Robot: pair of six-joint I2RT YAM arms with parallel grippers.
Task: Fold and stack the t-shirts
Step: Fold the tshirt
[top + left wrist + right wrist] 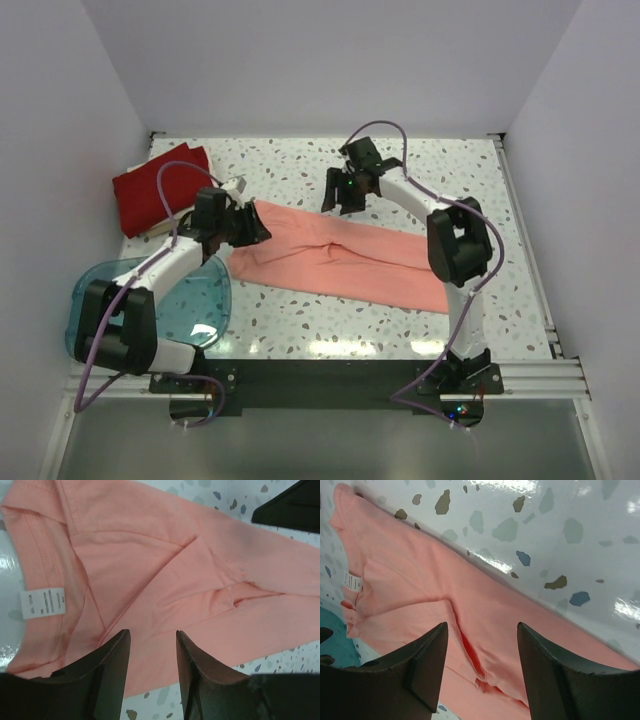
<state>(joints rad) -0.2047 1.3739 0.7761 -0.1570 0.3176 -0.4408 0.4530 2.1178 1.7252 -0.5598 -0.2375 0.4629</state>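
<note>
Two hazards, operator? State them.

Yes, inspector. First, the salmon-pink t-shirt lies as a long folded strip across the middle of the table, with a loose inner flap. If I pinch only the top layer, I judge the fold would peel open. Second, its collar end sits just beside the blue tub, and a careless sweep could drag cloth against the rim.

Where is the cloth relative to the fingers?

Beneath both grippers, held by neither. My left gripper hangs over the collar end, near the care label. Its fingers are moderately apart, with only shirt showing below the gap. My right gripper hangs over the strip's far edge near its middle, fingers wide, nothing between them.

And the stack?

The deep red t-shirt lies folded at the far left corner, apart from the pink strip. A pale edge shows under it; I cannot identify it.
</note>
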